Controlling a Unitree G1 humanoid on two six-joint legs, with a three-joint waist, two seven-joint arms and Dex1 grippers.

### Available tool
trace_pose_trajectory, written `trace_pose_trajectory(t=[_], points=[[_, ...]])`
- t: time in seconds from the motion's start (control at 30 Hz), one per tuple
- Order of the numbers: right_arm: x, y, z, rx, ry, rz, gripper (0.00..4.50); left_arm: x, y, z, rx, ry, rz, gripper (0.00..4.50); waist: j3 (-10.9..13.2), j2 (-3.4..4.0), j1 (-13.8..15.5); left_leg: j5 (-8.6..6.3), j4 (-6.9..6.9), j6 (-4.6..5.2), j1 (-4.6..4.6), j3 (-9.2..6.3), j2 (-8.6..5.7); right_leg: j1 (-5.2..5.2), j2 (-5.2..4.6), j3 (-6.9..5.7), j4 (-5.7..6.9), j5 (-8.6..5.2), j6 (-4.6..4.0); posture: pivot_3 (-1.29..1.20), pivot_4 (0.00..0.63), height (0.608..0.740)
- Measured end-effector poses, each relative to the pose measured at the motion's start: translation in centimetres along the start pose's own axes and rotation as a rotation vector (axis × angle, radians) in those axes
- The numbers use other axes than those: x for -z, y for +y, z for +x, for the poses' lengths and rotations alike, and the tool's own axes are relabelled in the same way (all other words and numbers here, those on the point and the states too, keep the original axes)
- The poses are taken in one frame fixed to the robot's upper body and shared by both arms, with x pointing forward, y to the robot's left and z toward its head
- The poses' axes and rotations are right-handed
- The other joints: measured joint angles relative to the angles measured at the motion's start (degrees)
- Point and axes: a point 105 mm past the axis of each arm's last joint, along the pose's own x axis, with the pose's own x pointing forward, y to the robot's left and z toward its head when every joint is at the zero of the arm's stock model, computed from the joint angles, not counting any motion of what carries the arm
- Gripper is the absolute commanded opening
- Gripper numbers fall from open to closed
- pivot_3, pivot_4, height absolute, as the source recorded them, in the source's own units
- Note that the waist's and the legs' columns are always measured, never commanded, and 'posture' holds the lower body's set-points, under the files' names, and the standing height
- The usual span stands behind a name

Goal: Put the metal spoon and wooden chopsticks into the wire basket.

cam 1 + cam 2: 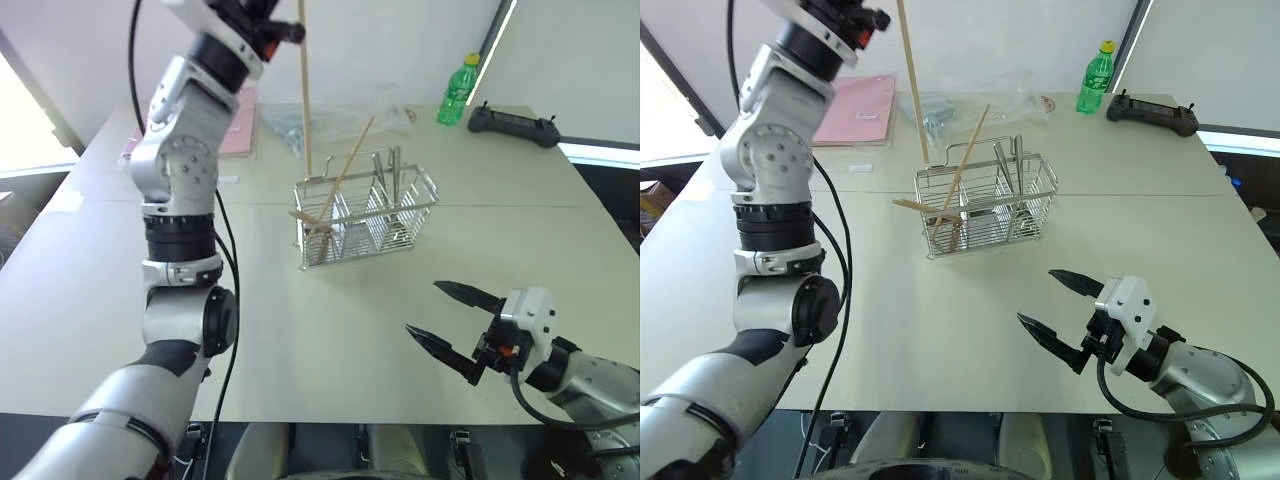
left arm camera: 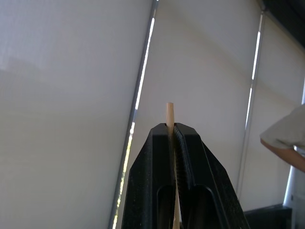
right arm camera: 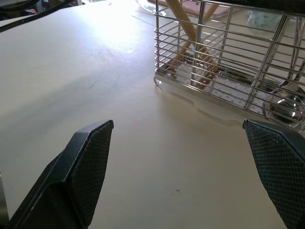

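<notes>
One chopstick (image 1: 304, 90) is clamped in left claw (image 2: 172, 131); right claw (image 1: 452, 315) gapes wide.

The silver wire basket (image 1: 368, 218) stands upright on the surface. One pale wooden chopstick (image 1: 340, 185) leans inside its left compartment, tip toward 1 o'clock, while another (image 1: 304, 85) hangs nearly vertical above the basket's left end. The metal spoon (image 1: 397, 178) stands upright in a right compartment.

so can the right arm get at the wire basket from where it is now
Probably yes. The right gripper hangs open and empty above bare table, fingers aimed toward the wire basket, with nothing between them. The left gripper, shut on a chopstick, is high above the basket's far left end, clear of that path.
</notes>
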Motion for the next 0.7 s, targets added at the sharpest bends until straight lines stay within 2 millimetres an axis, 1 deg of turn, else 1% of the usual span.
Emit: trace_pose_trajectory(t=[0.03,0.13,0.17,0.2,0.23,0.27,0.3,0.4,0.47,0.53,0.6,0.63,0.67,0.7], points=[[-0.1,0.0,0.0,0.002,-0.002,0.000,4.50,0.8,0.0,-0.3,0.001,0.022,-0.011,0.96,0.0,0.00,0.0,0.00,0.00,0.00,0.00,0.00,0.00,0.00,0.00,0.00,0.00,0.11,-0.18,0.00,0.150,0.709],[-0.3,-0.1,0.1,0.003,-0.011,-0.003,4.50,2.0,-0.1,-0.8,0.008,0.066,-0.023,2.42,0.0,0.00,0.0,0.00,-0.01,0.01,0.00,-0.01,0.00,-0.01,0.00,0.00,0.00,0.11,-0.19,0.00,0.150,0.709],[-0.3,-0.1,0.1,0.004,-0.011,-0.003,4.50,2.3,-0.3,-0.9,0.016,0.079,-0.025,3.00,0.0,0.00,0.0,0.00,-0.02,0.01,-0.01,-0.01,0.00,-0.01,0.00,0.00,0.00,0.11,-0.19,0.00,0.150,0.709],[-0.3,-0.1,0.1,0.005,-0.012,-0.002,4.50,2.5,-0.5,-1.0,0.023,0.085,-0.025,3.39,0.0,0.00,0.0,0.00,-0.02,0.01,-0.01,-0.01,0.00,-0.01,0.00,0.00,-0.01,0.11,-0.19,0.00,0.150,0.709],[-0.3,-0.1,0.1,0.005,-0.012,-0.002,4.50,2.5,-0.7,-1.1,0.029,0.087,-0.024,3.94,0.0,0.00,0.0,0.00,-0.02,0.01,-0.01,-0.01,0.00,-0.01,0.00,0.00,-0.01,0.11,-0.19,0.00,0.150,0.709],[-0.3,-0.1,0.1,0.005,-0.013,-0.001,4.50,2.4,-0.8,-1.1,0.036,0.087,-0.023,4.38,0.0,0.00,0.0,0.00,-0.02,0.01,-0.01,-0.01,0.00,-0.01,0.00,0.00,0.00,0.11,-0.19,0.00,0.150,0.709],[-0.3,-0.1,0.1,0.005,-0.014,0.000,4.50,2.4,-0.9,-1.1,0.039,0.089,-0.022,4.45,0.0,0.00,0.0,0.00,-0.02,0.01,0.00,-0.01,0.00,0.00,0.00,0.00,0.00,0.10,-0.19,0.00,0.150,0.709],[-0.3,-0.1,0.1,0.002,-0.018,0.001,4.50,2.2,-0.9,-1.3,0.049,0.111,-0.033,4.45,0.0,0.00,-0.1,-0.01,-0.01,0.01,0.02,-0.01,0.01,0.01,0.01,0.00,0.00,0.07,-0.13,0.00,0.150,0.709],[-0.3,-0.3,-0.1,0.004,-0.017,-0.002,4.50,1.8,-0.4,-2.0,0.064,0.162,-0.048,4.45,0.0,0.05,-0.2,-0.01,-0.02,0.01,0.03,0.00,0.02,-0.02,0.03,-0.01,0.02,0.01,-0.04,0.00,0.150,0.709],[-0.5,-0.7,-0.4,0.014,-0.015,-0.019,4.50,1.1,0.0,-3.2,0.116,0.222,-0.037,4.45,0.1,0.17,-0.6,0.00,-0.05,0.01,0.03,0.00,0.04,-0.05,0.06,-0.01,0.04,0.02,-0.07,0.00,0.150,0.709],[-0.8,-1.4,-0.9,0.022,-0.003,-0.051,4.50,0.1,0.5,-5.9,0.206,0.328,0.032,4.45,0.1,0.30,-1.5,-0.01,-0.13,0.02,0.04,0.02,0.04,-0.08,0.05,0.01,0.05,0.08,-0.30,0.00,0.150,0.709],[-1.2,-1.9,-1.3,0.030,0.002,-0.070,4.50,-0.1,0.9,-8.1,0.259,0.420,0.083,4.45,0.1,0.39,-2.0,-0.02,-0.18,0.03,0.11,0.09,0.05,-0.09,0.05,0.08,0.05,0.02,-0.43,0.00,0.150,0.709],[-1.4,-2.3,-1.6,0.041,0.004,-0.077,4.50,0.0,1.2,-9.2,0.283,0.465,0.096,4.45,0.1,0.41,-2.0,-0.02,-0.22,0.04,0.12,0.09,0.06,-0.08,0.05,0.08,0.04,0.00,-0.46,0.00,0.150,0.709],[-1.7,-2.7,-1.8,0.042,0.003,-0.083,4.50,0.3,1.5,-10.7,0.316,0.543,0.118,4.45,0.1,0.39,-2.0,-0.02,-0.23,0.04,0.10,0.08,0.09,-0.11,0.06,0.08,0.03,-0.01,-0.49,0.00,0.150,0.709]])
